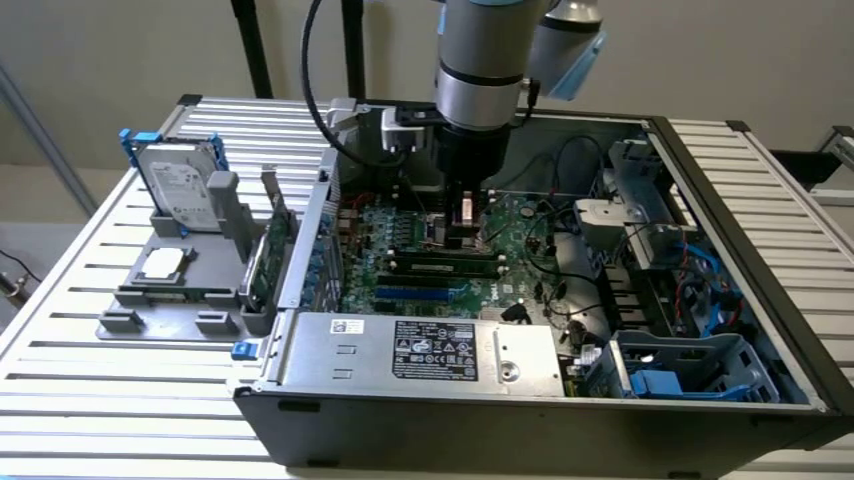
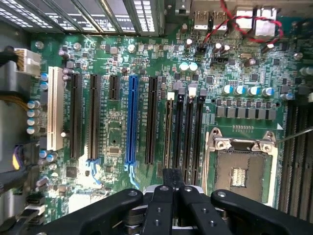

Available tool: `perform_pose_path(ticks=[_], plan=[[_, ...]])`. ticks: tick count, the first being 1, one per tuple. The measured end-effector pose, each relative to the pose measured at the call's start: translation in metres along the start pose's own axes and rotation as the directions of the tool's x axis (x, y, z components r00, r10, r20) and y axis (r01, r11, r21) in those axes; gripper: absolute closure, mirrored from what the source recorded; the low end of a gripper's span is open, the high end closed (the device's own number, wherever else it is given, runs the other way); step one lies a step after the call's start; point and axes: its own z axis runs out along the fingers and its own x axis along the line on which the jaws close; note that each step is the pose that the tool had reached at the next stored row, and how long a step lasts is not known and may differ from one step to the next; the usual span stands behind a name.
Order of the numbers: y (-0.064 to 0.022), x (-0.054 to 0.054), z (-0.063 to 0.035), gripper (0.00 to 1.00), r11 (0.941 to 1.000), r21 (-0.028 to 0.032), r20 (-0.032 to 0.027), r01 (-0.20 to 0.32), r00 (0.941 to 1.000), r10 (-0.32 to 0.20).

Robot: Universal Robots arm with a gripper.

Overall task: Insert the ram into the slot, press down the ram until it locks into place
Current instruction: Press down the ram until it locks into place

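the ram (image 2: pixel 169 134) is seen standing in the slot (image 2: pixel 169 104) under the gripper (image 2: pixel 172 178), its fingers (image 2: pixel 163 198) drawn together empty; pressing is judged in hand, straight even downward force being called for

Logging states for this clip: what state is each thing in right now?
computer case: lying flat, side open.
ram: standing edge-up in a slot; locked or not, cannot tell.
slot: holds the ram.
blue socket: empty.
processor socket: empty.
hard drive: upright in a holder outside the case.
gripper: directly above the ram.
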Motion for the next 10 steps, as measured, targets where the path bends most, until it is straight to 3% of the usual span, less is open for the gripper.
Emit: perform_pose_path(ticks=[3,10], plan=[[-0.0012,0.0005,-0.0102,0.89,1.0000,-0.0008,0.0002,0.000,1.0000,0.000],[-0.0012,0.0005,-0.0111,0.89,1.0000,-0.0006,0.0040,0.000,1.0000,0.000]])
